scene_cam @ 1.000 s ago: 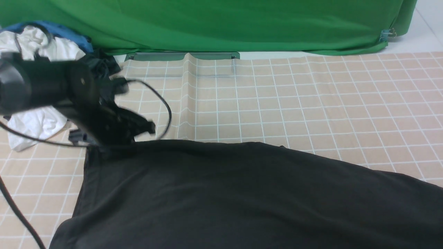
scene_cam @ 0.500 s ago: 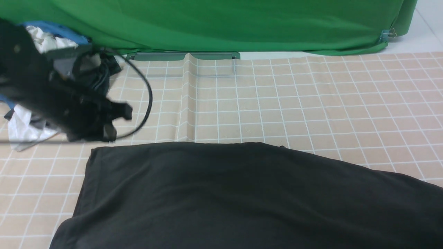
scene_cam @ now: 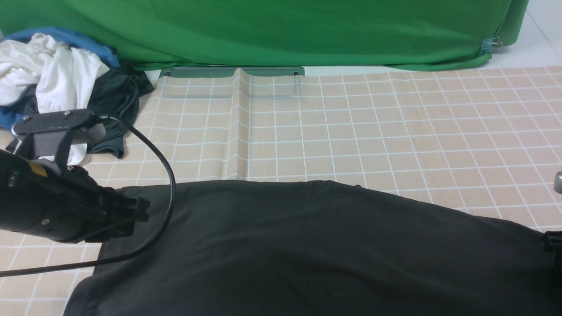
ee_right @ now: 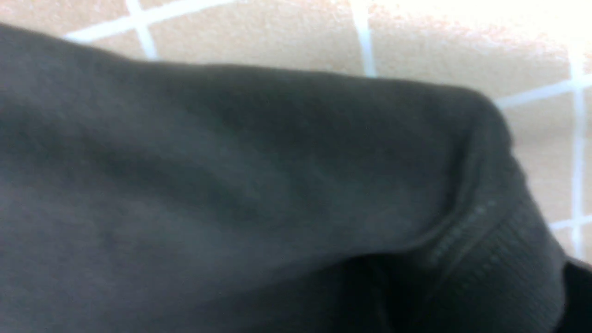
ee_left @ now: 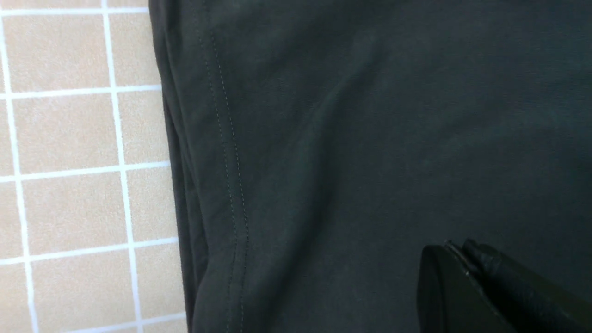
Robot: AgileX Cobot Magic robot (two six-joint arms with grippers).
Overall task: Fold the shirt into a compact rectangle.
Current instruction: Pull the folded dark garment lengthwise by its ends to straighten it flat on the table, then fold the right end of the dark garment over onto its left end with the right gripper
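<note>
The black shirt (scene_cam: 307, 245) lies flat on the checked tablecloth, filling the near half of the front view; its far edge bends, sloping nearer towards the right. My left gripper (scene_cam: 141, 210) hovers over the shirt's left edge, its fingers (ee_left: 455, 252) pressed together and shut with nothing between them. The stitched hem (ee_left: 226, 138) runs beside it. Only a dark bit of my right arm (scene_cam: 554, 241) shows at the right edge. The right wrist view is filled by shirt (ee_right: 231, 185) with a ribbed band (ee_right: 504, 249). One dark finger (ee_right: 578, 296) shows in the corner there.
A pile of white, blue and dark clothes (scene_cam: 52, 79) sits at the far left. A green backdrop (scene_cam: 281, 30) closes the far side. The tablecloth (scene_cam: 373, 123) has a raised crease (scene_cam: 239, 123). My left arm's cable (scene_cam: 169, 175) loops over the shirt's far left corner.
My left arm left the shirt's far left corner, swung up and left, then came back nearer, over the shirt's left edge. A part of my right arm appeared at the right edge.
</note>
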